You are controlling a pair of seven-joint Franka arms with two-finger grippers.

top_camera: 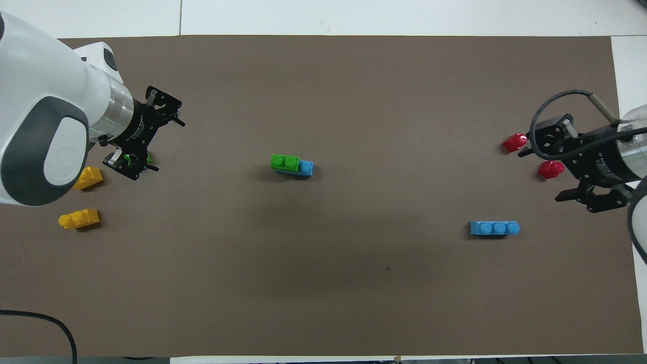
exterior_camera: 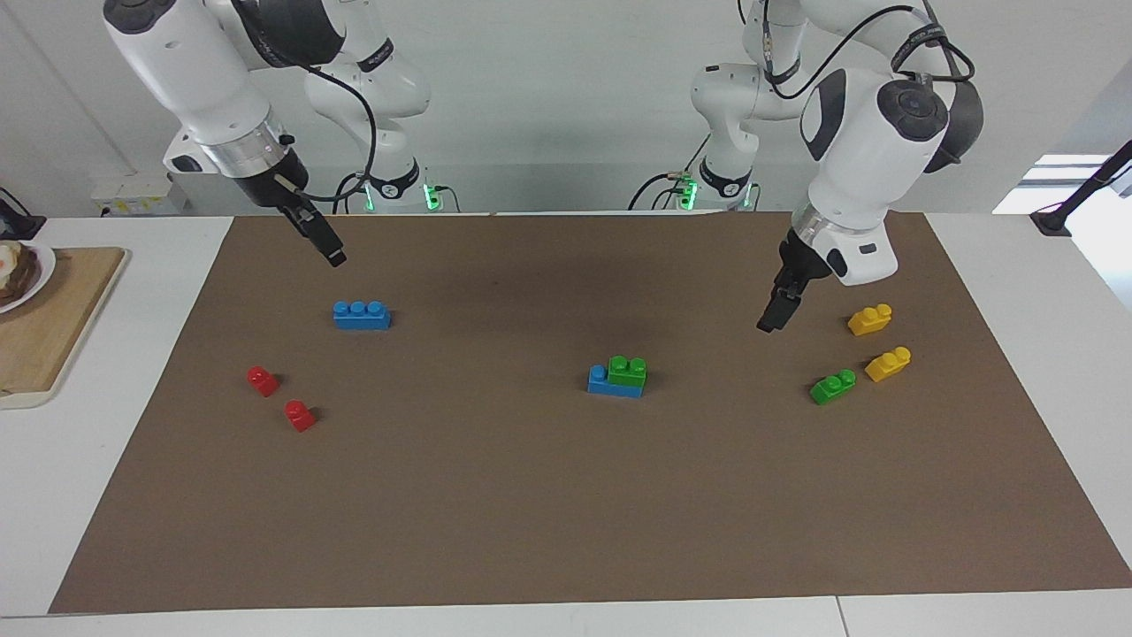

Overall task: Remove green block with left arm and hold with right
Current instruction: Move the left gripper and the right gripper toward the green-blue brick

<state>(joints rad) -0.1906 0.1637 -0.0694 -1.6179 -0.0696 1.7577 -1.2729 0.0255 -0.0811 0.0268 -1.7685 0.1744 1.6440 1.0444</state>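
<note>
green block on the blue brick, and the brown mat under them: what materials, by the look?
Green block: looks like moulded plastic, smooth and slightly glossy; saturated even colour, rounded studs with faint highlights.
Blue brick under it: same kind of plastic by the look.
Brown mat: matte, no shine, flat with a straight cut edge; paper, card or thin felt, can't tell which.

A wide white counter (exterior_camera: pixel 1017 292) carries a large brown paper mat (exterior_camera: pixel 566 495) that covers most of its top. Just beside the mat, at the right arm's end of the counter, lies a pale wooden cutting board (exterior_camera: pixel 53 327) with a white plate (exterior_camera: pixel 40 270) on it. A plain white wall (exterior_camera: pixel 548 106) rises past the mat, and bright daylight from a window (exterior_camera: pixel 1061 181) shows at the left arm's end.
</note>
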